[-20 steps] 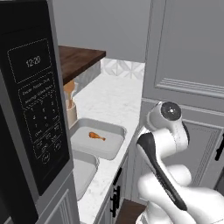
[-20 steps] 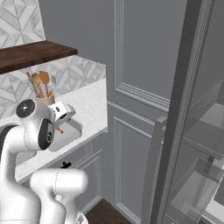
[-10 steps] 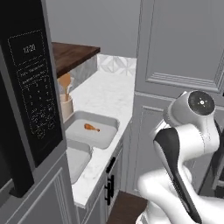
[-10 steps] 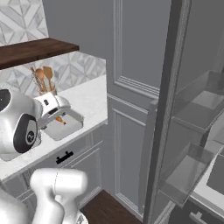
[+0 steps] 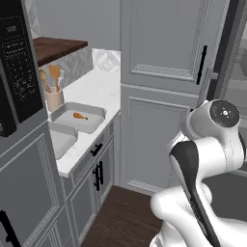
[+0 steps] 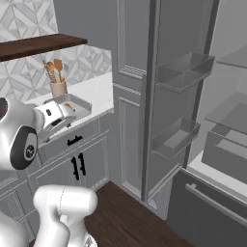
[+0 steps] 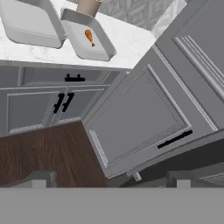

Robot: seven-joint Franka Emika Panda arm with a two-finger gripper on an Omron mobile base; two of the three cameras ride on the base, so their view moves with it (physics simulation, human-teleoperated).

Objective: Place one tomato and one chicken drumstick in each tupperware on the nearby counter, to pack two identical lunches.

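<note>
Tupperware, 2 pale grey trays side by side on the marble counter (image 5: pixel 99 89): far tray (image 5: pixel 94 123) holds 1 orange drumstick (image 5: pixel 80 116), near tray (image 5: pixel 62 142) bare; gripper (image 7: pixel 109 179) spread, holding nothing.

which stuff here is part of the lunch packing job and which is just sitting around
Part of the job:
- tupperware with the chicken drumstick in it
- second tupperware, nothing in it
- counter
- hand, open, holding nothing

Just lying about:
- utensil cup
- microwave
- wooden shelf
</note>
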